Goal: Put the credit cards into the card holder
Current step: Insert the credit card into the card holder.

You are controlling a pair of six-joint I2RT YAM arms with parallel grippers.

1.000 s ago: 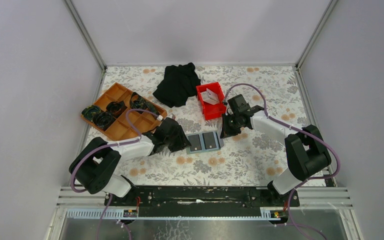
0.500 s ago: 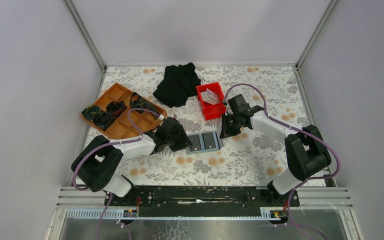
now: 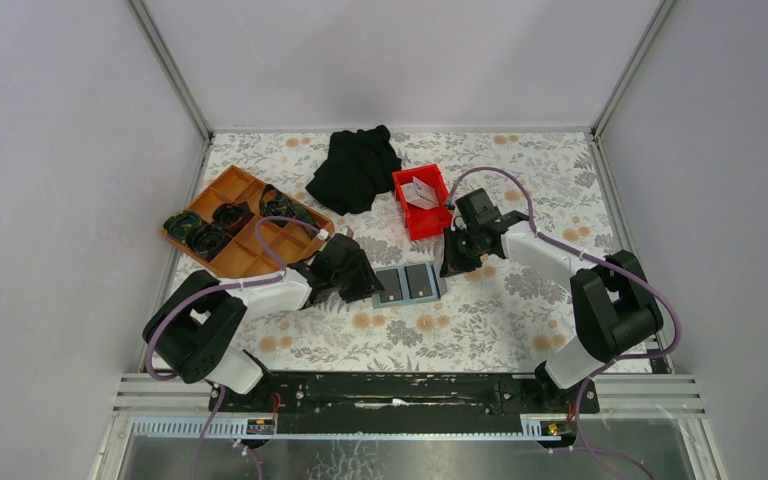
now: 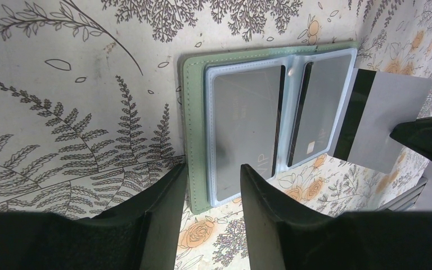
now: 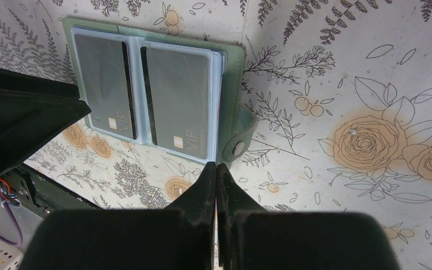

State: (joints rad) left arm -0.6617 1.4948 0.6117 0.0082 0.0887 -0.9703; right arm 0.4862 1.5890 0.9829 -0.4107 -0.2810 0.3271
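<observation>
The card holder (image 3: pixel 407 284) lies open on the table, grey-green with clear sleeves. Two dark cards sit in its sleeves (image 5: pixel 104 79) (image 5: pixel 180 95). My left gripper (image 4: pixel 212 171) is open, and its fingers straddle the holder's near-left corner (image 4: pixel 194 124). My right gripper (image 5: pixel 216 166) is shut on a grey credit card with a black stripe (image 4: pixel 382 118). It holds the card edge-on at the holder's right side, next to the snap tab (image 5: pixel 237 147). The card's striped end meets the right sleeve's edge. Another white card (image 3: pixel 422 190) lies in the red bin.
A red bin (image 3: pixel 410 215) stands just behind the holder. A black cloth (image 3: pixel 355 165) lies behind it. An orange compartment tray (image 3: pixel 245 255) with dark items sits at the left. The table has a floral cover.
The left arm's elbow has shifted slightly. Both grippers and the holder stay where they were.
</observation>
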